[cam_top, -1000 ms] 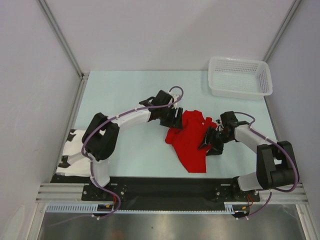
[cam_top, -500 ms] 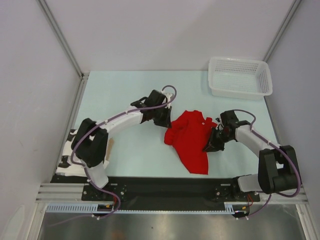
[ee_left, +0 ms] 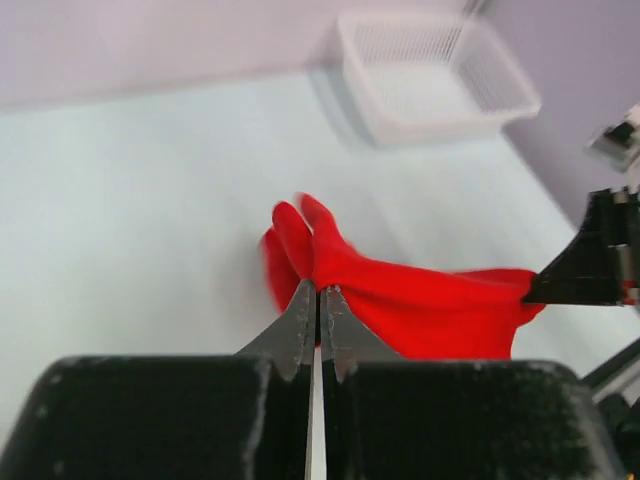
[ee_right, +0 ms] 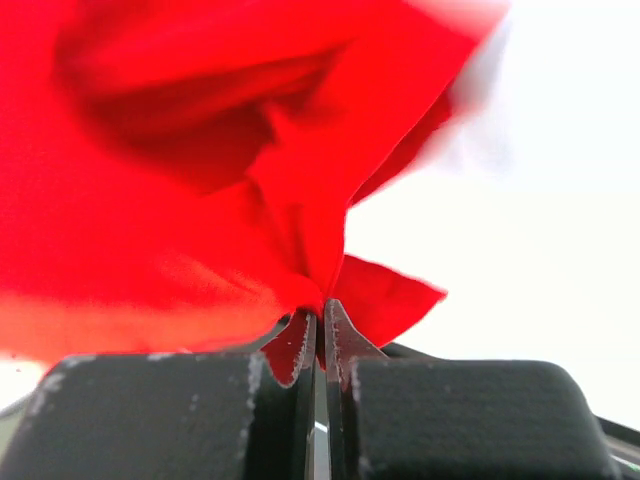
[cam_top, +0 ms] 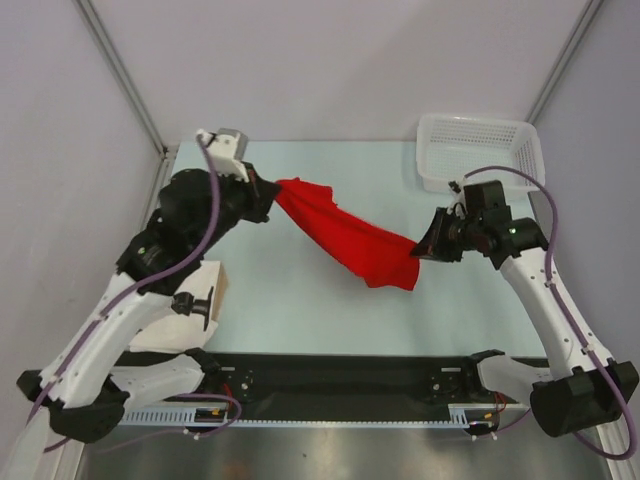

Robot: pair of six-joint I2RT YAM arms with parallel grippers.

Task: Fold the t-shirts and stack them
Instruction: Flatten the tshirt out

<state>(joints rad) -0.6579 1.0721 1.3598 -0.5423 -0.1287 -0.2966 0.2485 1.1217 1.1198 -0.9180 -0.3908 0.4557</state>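
Red t-shirt [cam_top: 345, 235] hangs over table [cam_top: 300, 310], slung between arms above its middle. Fingers of left gripper [cam_top: 268, 190] clamped on cloth end toward far left corner; right gripper [cam_top: 425, 248] pinched shut on opposite end, near basket [cam_top: 480, 150] at far right corner. Two-end hold likely to stretch shirt flat before laying out for folding

L gripper [cam_top: 271, 190] & R gripper [cam_top: 424, 248] now clamped on t-shirt [cam_top: 345, 238], lifted off table [cam_top: 300, 295], stretched betw. them

Red t-shirt [ee_right: 200, 180] cloth pinched between closed fingers [ee_right: 296, 350].
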